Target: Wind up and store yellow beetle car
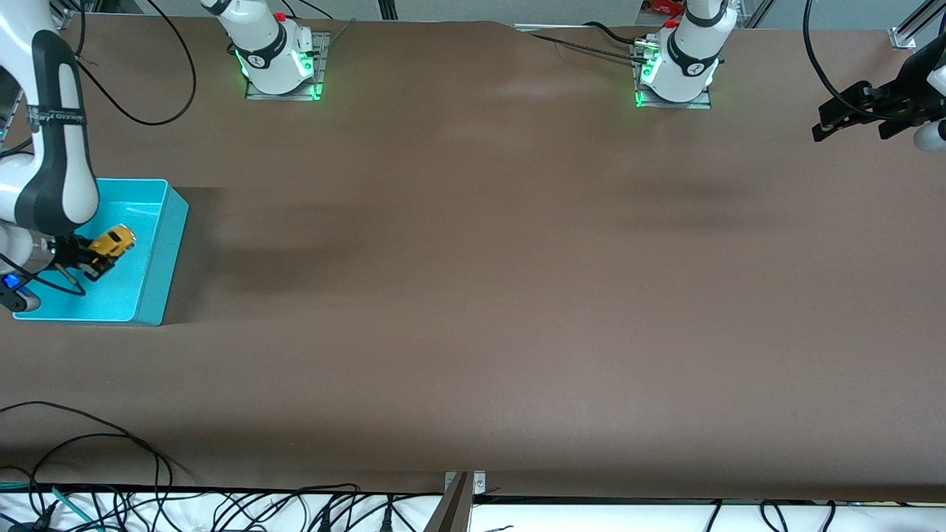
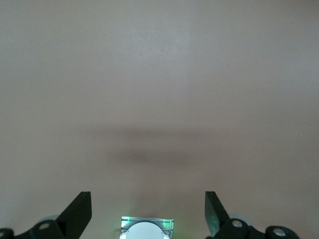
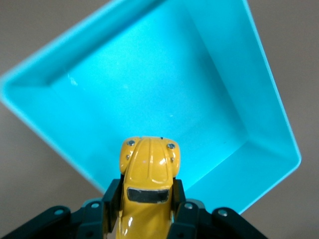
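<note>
Right gripper (image 1: 94, 257) clenched on yellow beetle car (image 1: 112, 241), over turquoise bin (image 1: 159, 222); release left. Left gripper (image 1: 861, 118) released, waiting over left arm's table end

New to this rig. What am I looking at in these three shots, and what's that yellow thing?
Two robot arms stand at a brown table. One picture looks down from a high camera facing them; the other two come from cameras on each arm's wrist. The right gripper is shut on the yellow beetle car, a toy, and holds it over the turquoise bin at the right arm's end of the table. The left gripper waits open over bare table at the left arm's end.
</note>
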Tool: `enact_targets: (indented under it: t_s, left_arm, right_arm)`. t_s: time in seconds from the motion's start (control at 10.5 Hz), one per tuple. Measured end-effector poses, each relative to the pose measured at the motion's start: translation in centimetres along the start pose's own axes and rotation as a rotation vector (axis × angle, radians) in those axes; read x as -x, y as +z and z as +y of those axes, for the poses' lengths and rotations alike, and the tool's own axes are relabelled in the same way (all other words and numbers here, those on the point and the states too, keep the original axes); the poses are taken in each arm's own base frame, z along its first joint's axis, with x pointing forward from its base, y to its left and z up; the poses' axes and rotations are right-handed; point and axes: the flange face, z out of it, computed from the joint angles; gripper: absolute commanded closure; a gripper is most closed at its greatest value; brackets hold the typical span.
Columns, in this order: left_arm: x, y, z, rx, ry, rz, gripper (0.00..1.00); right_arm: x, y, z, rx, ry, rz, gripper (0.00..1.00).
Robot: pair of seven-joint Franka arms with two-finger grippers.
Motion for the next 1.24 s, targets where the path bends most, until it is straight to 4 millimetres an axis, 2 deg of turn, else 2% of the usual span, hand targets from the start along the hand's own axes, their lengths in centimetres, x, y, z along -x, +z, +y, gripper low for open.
enact_targets:
  t_s: [0.29, 0.38, 0.57, 0.67, 0.86, 0.95, 1.05, 1.24]
  left_arm:
    - [0.0, -0.9, -1.1, 0.004, -0.020, 0.020, 0.00]
    - [-0.1, -1.1, -1.4, 0.005, -0.028, 0.025, 0.00]
    - [-0.7, -0.6, -1.3, 0.003, -0.027, 0.013, 0.00]
    - [-1.0, -0.3, -1.2, 0.002, -0.026, 0.008, 0.00]
    - [-1.2, -0.2, -1.2, 0.002, -0.027, 0.006, 0.00]
    - [-1.2, -0.2, -1.3, 0.002, -0.027, 0.007, 0.00]
    - [-1.2, -0.3, -1.3, 0.002, -0.028, 0.008, 0.00]
    - [-1.2, -0.3, -1.3, 0.002, -0.028, 0.009, 0.00]
  right_arm:
    - [-2.8, 8.0, 3.7, -0.030, -0.184, -0.073, 0.82]
    - [-3.3, 9.8, 4.4, -0.032, -0.218, -0.087, 0.72]
    - [-3.7, 11.9, 4.6, -0.029, -0.248, -0.098, 0.00]
    - [-3.8, 11.9, 4.1, -0.030, -0.261, -0.096, 0.00]
    - [-4.1, 9.8, 3.5, -0.031, -0.273, -0.072, 0.00]
    - [-4.4, 7.7, 3.8, -0.031, -0.272, -0.071, 0.00]
    - [-4.5, 4.7, 4.3, -0.033, -0.267, -0.069, 0.00]
    - [-3.9, -3.5, 5.6, -0.044, -0.257, -0.050, 0.00]
